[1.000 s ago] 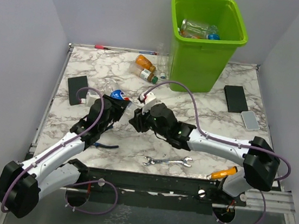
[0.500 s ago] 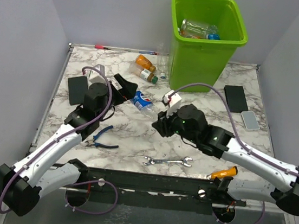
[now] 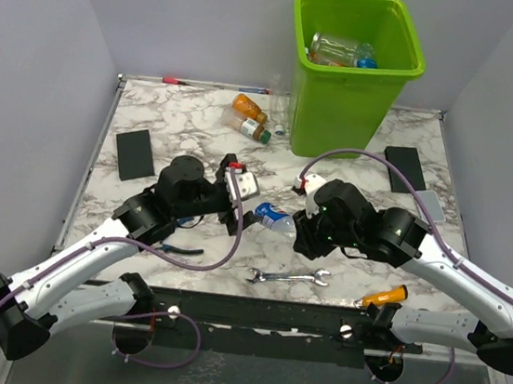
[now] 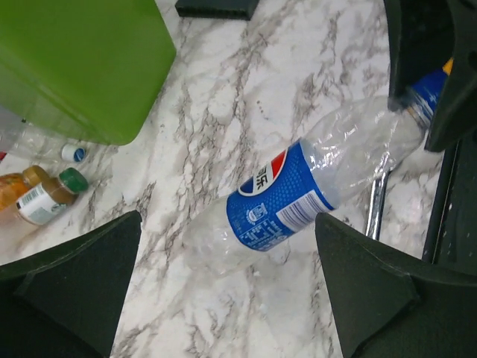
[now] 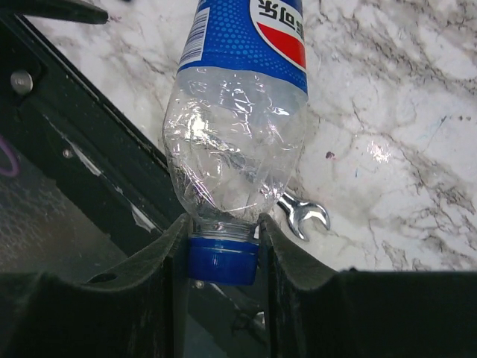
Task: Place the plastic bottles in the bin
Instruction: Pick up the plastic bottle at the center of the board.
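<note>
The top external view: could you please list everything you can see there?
Bin: one, lime-green, far side, with bottles inside.
Loose bottles: two orange, one clear, beside bin.
Blue-labelled bottle: one, clear, centre, held by its cap.
Wrench: one, silver, near edge.
Screwdriver: one, orange-handled, near edge.
Pliers: one, blue-handled, near left.
Black pads: two, left and right.
Pen: one, red, far edge.
Left tool: open.
Right tool: shut on that cap.

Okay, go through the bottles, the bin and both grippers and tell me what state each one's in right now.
Blue-label bottle: crushed, held by its cap.
Right gripper: shut on that cap.
Left gripper: open, holding nothing.
Bin: upright, open, bottles inside.
Orange bottle: lying on its side.
Green-capped bottle: lying beside it.
</note>
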`<state>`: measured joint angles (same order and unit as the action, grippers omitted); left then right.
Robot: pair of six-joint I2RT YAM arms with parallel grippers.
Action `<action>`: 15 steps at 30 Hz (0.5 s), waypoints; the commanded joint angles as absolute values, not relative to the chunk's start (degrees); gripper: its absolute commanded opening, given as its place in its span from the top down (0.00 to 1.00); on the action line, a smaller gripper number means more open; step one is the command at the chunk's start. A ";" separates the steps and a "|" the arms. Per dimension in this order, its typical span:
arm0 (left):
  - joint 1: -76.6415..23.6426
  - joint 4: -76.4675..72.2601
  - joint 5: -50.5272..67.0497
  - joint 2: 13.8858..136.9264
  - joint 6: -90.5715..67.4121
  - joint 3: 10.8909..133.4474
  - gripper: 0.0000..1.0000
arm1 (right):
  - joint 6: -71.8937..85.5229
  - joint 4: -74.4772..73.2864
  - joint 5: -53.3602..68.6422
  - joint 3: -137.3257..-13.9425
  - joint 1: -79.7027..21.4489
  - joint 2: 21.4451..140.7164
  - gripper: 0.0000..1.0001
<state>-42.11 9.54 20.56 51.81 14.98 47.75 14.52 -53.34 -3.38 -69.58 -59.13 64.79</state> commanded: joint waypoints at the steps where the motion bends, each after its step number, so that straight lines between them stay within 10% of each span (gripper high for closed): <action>1: -47.68 24.63 16.75 54.74 34.00 53.79 0.01 | 14.43 -59.40 -0.36 -71.86 -59.06 64.09 1.00; 15: -58.11 26.46 5.69 60.87 36.66 52.50 0.15 | 9.85 -60.68 8.82 -80.52 -59.11 66.27 1.00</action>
<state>-57.74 27.53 10.63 61.01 35.29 54.39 12.36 -59.00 4.89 -77.82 -59.13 65.52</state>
